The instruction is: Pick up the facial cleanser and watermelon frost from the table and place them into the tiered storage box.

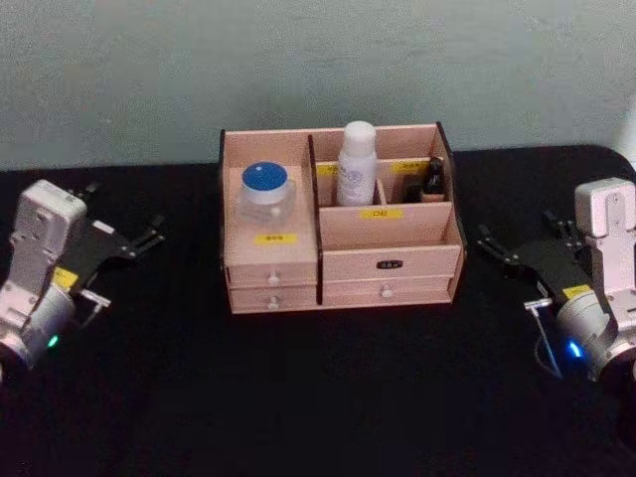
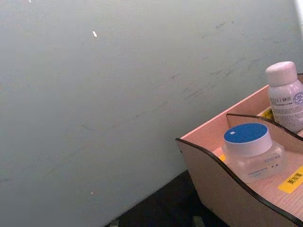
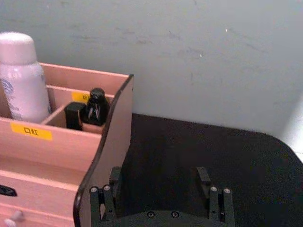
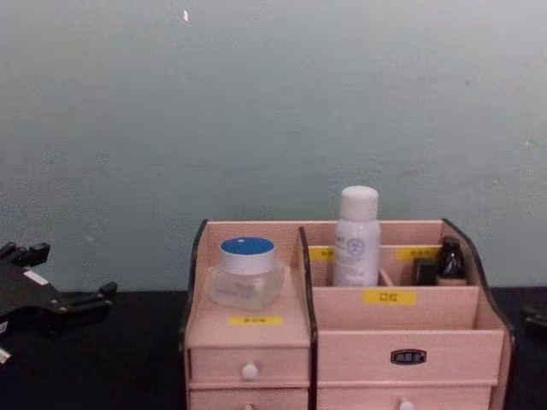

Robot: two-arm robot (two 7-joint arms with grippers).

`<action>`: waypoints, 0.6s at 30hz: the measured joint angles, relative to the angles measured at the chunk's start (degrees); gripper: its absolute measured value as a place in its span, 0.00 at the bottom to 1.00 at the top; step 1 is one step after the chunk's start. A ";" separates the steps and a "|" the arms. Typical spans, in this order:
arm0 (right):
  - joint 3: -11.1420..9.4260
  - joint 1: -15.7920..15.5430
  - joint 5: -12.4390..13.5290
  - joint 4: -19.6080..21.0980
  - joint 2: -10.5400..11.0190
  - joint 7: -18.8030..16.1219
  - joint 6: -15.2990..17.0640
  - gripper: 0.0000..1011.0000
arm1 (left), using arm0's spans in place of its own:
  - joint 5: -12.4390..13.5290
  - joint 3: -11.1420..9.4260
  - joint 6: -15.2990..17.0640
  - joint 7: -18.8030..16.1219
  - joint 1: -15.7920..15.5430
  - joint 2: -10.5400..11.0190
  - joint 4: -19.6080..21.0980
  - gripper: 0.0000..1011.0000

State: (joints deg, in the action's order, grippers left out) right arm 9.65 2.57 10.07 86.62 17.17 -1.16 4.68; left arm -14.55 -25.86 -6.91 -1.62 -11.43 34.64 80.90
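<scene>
The left gripper and the right gripper sit nearest the camera, one toward each side edge of the black bench, both resting low, the right one's fingers close beside the tiered storage box. The left one points its dark fingers toward the box from the left edge and they stand spread apart, holding nothing. The right one, near the right edge, also has its fingers set wide (the wrist view shows bare bench between them), and it too holds nothing.

The tiered storage box stands at the middle of the bench's back edge, close against the pale green wall. It is pale wood with black side edges, yellow labels on its fronts and small white-knobbed drawers along the bottom. In its left compartment a clear squat jar with a blue lid sits upright on the step above the drawers. In the back row of the right half, a white bottle with a white cap stands upright in the left cell, rising above the box's rim. In the next cell, toward the box's right wall, stands a small dark bottle with a black object just beside it (too small to tell what it is). The wide front compartment of the right half lies below that row.
</scene>
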 joint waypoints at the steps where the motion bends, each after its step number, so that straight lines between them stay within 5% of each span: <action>1: -0.12 -0.03 -0.09 -0.14 -0.13 0.00 0.13 0.99 | 0.00 0.00 0.00 0.00 0.00 0.00 0.00 0.99; 18: -0.28 -0.06 -0.45 -0.48 -0.43 -0.11 0.58 0.99 | 0.00 0.00 0.00 0.00 0.00 0.00 0.00 0.99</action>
State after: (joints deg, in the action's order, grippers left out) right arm 9.37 2.50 9.61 86.14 16.74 -1.27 5.26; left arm -14.55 -25.86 -6.91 -1.62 -11.43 34.64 80.90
